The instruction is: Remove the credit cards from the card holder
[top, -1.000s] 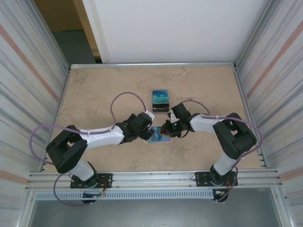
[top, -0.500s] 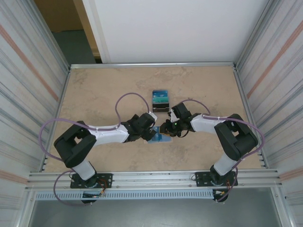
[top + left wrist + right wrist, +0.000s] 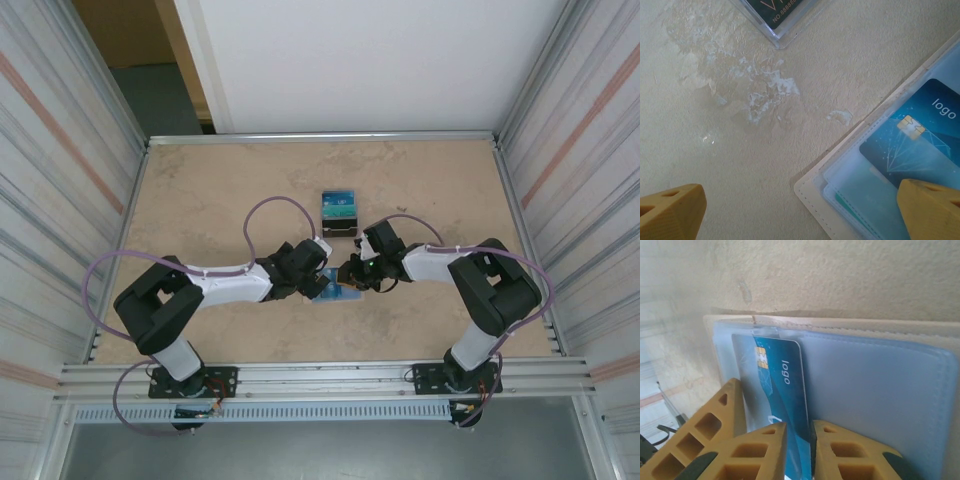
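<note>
The card holder (image 3: 334, 291), a white stitched wallet with clear pockets, lies open on the table between both grippers. A blue credit card (image 3: 782, 385) with a gold chip and the word "logo" sticks partly out of a pocket. My right gripper (image 3: 800, 442) is partly open around this card's near edge. The same card (image 3: 920, 145) shows in the left wrist view, with a teal card (image 3: 872, 197) tucked in the pocket below it. My left gripper (image 3: 800, 215) is open wide over the holder's corner (image 3: 812, 192), and its right fingertip (image 3: 932, 210) is over the pockets.
A clear case (image 3: 340, 211) with a dark teal card inside stands just beyond the holder; its corner (image 3: 782, 30) shows in the left wrist view. Metal walls (image 3: 80, 200) enclose the beige table (image 3: 210, 190) on both sides.
The left arm's elbow swung inward and its gripper edged closer to the holder. The right gripper stayed at the blue card, its jaws narrowing slightly.
</note>
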